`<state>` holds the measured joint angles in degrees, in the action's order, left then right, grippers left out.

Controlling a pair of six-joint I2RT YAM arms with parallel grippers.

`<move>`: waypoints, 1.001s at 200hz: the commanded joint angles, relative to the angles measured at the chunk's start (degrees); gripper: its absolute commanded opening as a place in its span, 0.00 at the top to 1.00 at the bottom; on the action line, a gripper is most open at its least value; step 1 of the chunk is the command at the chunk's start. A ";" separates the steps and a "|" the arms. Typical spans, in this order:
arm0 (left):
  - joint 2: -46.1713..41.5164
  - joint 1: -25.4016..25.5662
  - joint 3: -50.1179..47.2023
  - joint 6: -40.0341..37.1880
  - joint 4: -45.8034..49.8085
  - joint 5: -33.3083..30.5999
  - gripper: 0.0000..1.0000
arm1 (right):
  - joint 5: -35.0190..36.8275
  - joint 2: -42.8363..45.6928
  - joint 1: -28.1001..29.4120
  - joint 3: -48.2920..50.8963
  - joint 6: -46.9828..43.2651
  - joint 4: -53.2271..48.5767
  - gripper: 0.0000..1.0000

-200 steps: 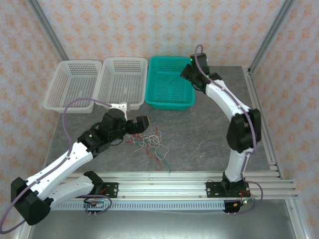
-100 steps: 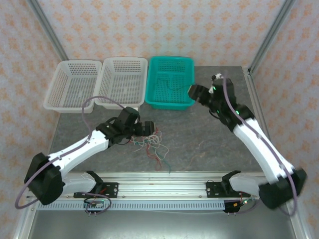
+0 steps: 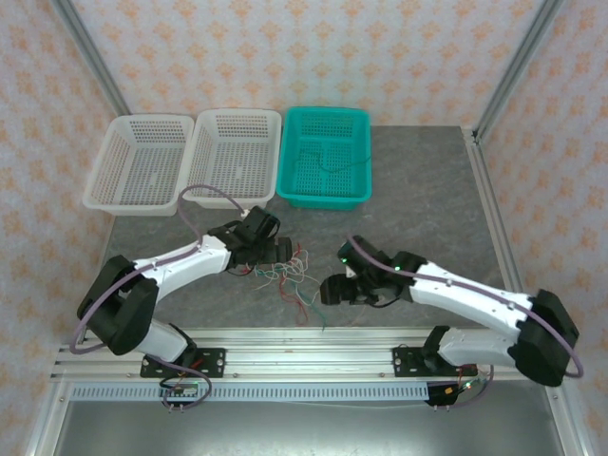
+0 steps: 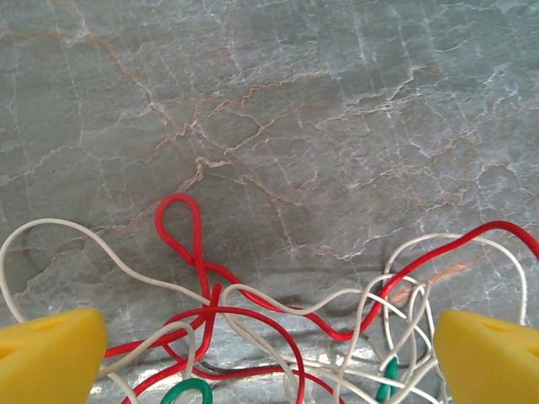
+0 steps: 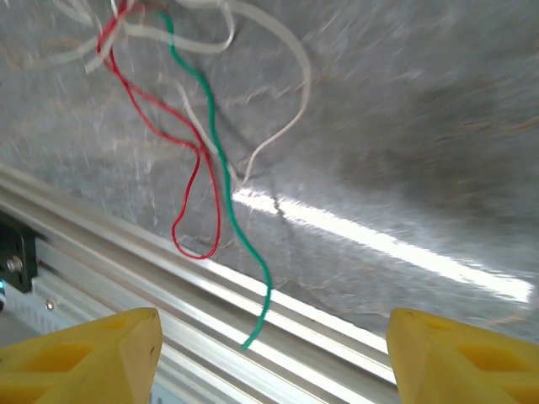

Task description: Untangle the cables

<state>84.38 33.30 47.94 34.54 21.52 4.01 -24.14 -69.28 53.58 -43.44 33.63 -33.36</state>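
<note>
Count: baskets x3, i.e. end wht basket (image 3: 152, 120), mid wht basket (image 3: 239, 114), 1 teal basket (image 3: 329, 110) w/ 1 thin strand (image 3: 330, 167) inside; arms x2, 1 gripper ea. (left gripper (image 3: 280, 249), right gripper (image 3: 328, 290)); cables (image 3: 290, 274) x1 tangle, 3 colours (red/wht/grn), strand no. can't tell.

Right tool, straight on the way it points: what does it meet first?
Likely the loose end of the thin green wire, ahead of the open right tool; the thin red wire loop lies beside it. Depth unclear.
</note>
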 commanded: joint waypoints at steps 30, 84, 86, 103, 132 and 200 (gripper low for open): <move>1.37 -2.16 -2.71 4.64 -3.11 -0.47 0.05 | -4.68 -15.05 5.70 -0.51 2.43 13.98 0.32; 3.18 -3.76 -5.77 6.60 -5.85 0.78 0.23 | 4.78 -16.63 7.02 -0.79 2.61 9.93 0.86; 3.30 -3.72 -5.80 6.70 -5.82 0.52 0.25 | 5.30 -16.30 7.05 -0.77 2.70 9.67 0.88; 4.33 -4.32 -6.70 7.61 -6.09 -0.78 0.46 | 7.79 -13.21 6.01 -0.20 2.76 8.82 0.99; 5.44 -5.59 -7.89 8.16 -6.83 -1.45 0.71 | 10.29 -4.98 2.47 1.47 2.42 7.90 1.00; 2.29 -7.54 -9.14 7.40 -4.95 -5.20 1.00 | 17.81 15.78 -15.35 6.95 6.80 0.78 1.00</move>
<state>87.15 27.57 40.64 42.41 13.61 4.10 -13.54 -58.08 44.95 -37.63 37.76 -24.73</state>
